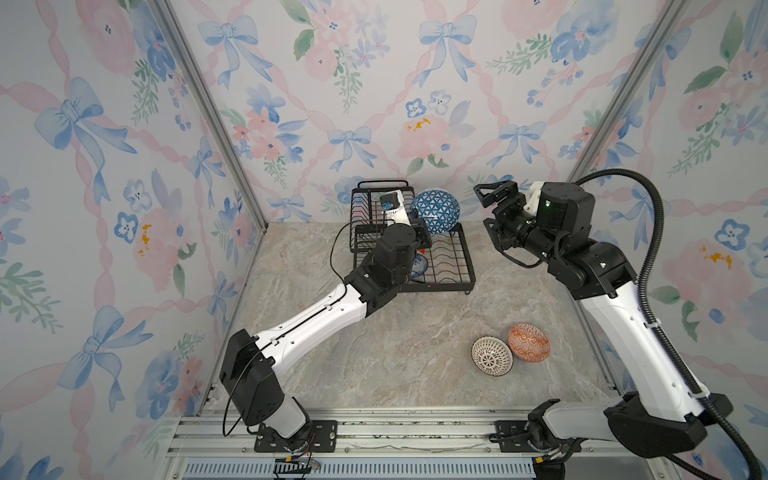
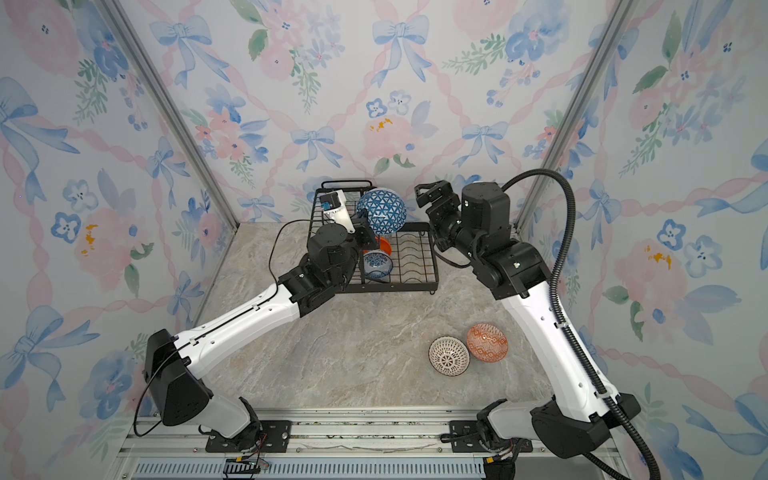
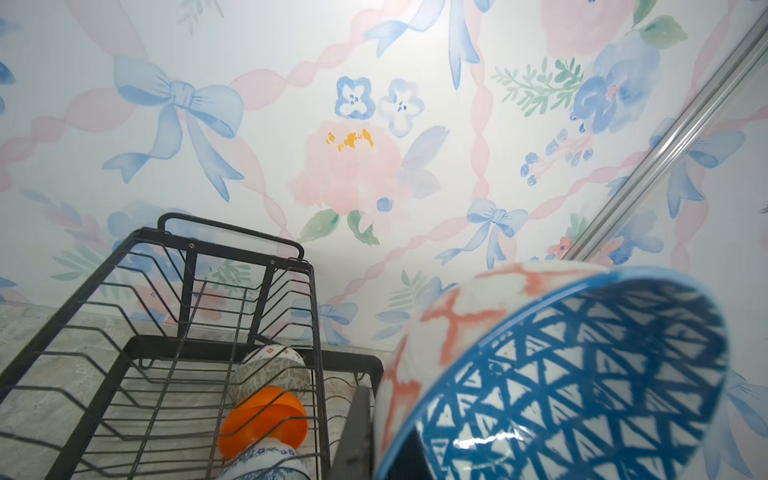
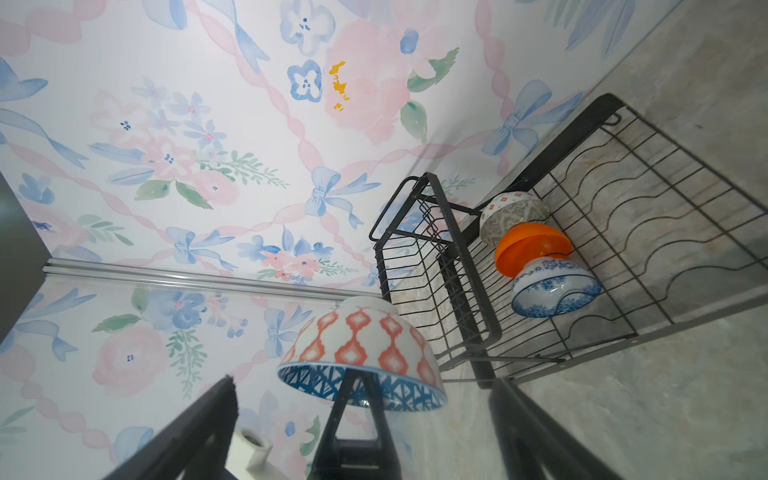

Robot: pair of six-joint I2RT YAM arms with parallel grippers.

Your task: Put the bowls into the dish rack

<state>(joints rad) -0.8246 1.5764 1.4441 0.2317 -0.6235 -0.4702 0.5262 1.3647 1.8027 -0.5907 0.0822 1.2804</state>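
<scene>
Left end effector [image 1: 420, 232] gripped blue triangle bowl [image 1: 435, 210], needed handing over to right end effector before lowering into dish rack [image 1: 468, 257]; right end effector [image 1: 487, 214] gaped empty.

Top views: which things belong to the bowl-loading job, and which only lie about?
Job: dish rack; blue triangle bowl, in the left gripper; pale green bowl, orange bowl, blue-floral bowl, in the rack; lattice bowl, orange-red bowl, on the table.
Lying about: nothing loose; only table and wallpapered walls.

A marbled grey-beige tabletop [image 1: 374, 353] carries a black wire dish rack [image 1: 446, 286] at its far side and, nearer right, a white lattice bowl [image 1: 491, 356] seemingly touching an orange-red patterned bowl [image 1: 528, 343].
</scene>
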